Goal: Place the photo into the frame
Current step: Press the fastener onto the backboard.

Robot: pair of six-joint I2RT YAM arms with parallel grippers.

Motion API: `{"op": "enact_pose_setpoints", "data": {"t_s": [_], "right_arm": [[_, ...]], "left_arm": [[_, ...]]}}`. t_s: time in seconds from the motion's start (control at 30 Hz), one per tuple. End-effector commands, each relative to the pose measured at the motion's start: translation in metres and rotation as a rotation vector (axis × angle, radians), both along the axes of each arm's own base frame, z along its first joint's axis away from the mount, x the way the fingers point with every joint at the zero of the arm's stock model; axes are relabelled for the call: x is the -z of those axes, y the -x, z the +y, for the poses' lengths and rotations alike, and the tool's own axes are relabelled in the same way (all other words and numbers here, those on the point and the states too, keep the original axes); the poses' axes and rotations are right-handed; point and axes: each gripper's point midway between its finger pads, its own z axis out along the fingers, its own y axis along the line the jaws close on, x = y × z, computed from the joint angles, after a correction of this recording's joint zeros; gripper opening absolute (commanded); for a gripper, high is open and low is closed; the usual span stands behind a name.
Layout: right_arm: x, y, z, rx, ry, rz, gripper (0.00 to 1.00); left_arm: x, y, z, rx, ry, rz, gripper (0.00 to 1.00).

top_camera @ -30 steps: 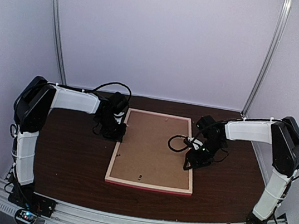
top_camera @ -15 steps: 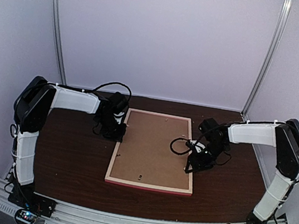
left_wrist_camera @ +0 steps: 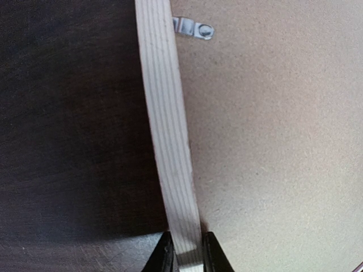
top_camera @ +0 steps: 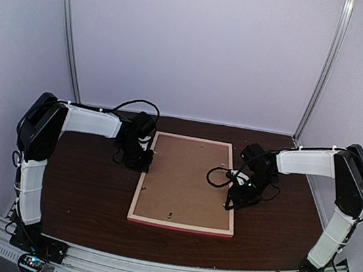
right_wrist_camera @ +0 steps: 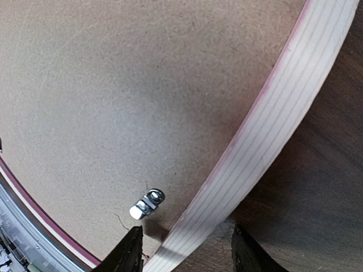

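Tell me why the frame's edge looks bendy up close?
Left wrist: the lens bows the frame rail. Right wrist: same curve, with a soft shadow on the board. Top external: the rail looks straight, so the bend is only the lens.

Dark wooden table [top_camera: 83,196], brown backing board [top_camera: 185,178] with small metal tab [right_wrist_camera: 147,204], pale walls [top_camera: 202,43]

Left gripper [left_wrist_camera: 186,258] clamped, right gripper [right_wrist_camera: 182,249] spread

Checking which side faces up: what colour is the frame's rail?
The frame rail is pale wood, pink along the inner edge; best in the right wrist view.
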Motion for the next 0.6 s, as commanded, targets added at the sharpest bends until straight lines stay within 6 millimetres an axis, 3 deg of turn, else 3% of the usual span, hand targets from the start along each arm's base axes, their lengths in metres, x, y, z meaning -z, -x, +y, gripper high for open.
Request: {"op": "enact_pose_setpoints", "data": {"t_s": [0.0, 0.57], "right_arm": [[0.014, -0.003, -0.011, 0.017, 0.093, -0.006, 0.53], [0.015, -0.024, 0.001, 0.053, 0.113, -0.083, 0.52]], "left_arm": [[0.001, -0.001, -0.006, 0.039, 0.013, -0.006, 0.16], [0.0, -0.002, -0.007, 0.04, 0.016, -0.01, 0.16]]}}
